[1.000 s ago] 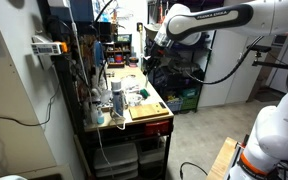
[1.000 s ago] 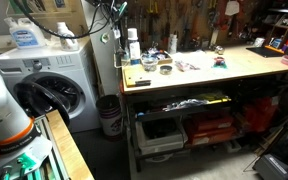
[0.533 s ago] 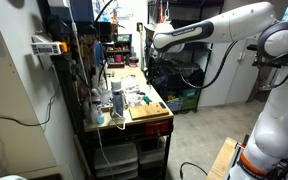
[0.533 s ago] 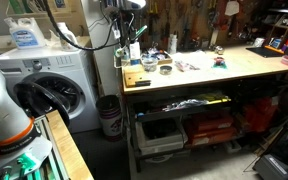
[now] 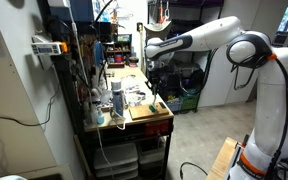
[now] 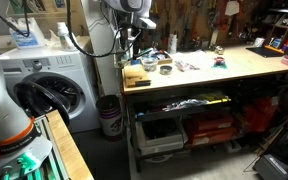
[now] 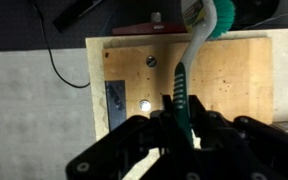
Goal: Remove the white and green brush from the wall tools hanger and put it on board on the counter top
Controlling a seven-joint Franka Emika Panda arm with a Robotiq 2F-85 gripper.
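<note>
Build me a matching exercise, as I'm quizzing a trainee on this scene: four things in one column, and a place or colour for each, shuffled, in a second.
Things:
1. brush
2. board
3. washer
4. bin

Places or colours:
A. on the floor between washer and counter
B. in the claw, above the board
C. flat on the counter
D. white, with a round door

Pairs: 1-B, 2-C, 3-D, 4-A

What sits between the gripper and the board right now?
Only the white and green brush, clamped in the gripper, with the board behind it; the wrist view shows this.
</note>
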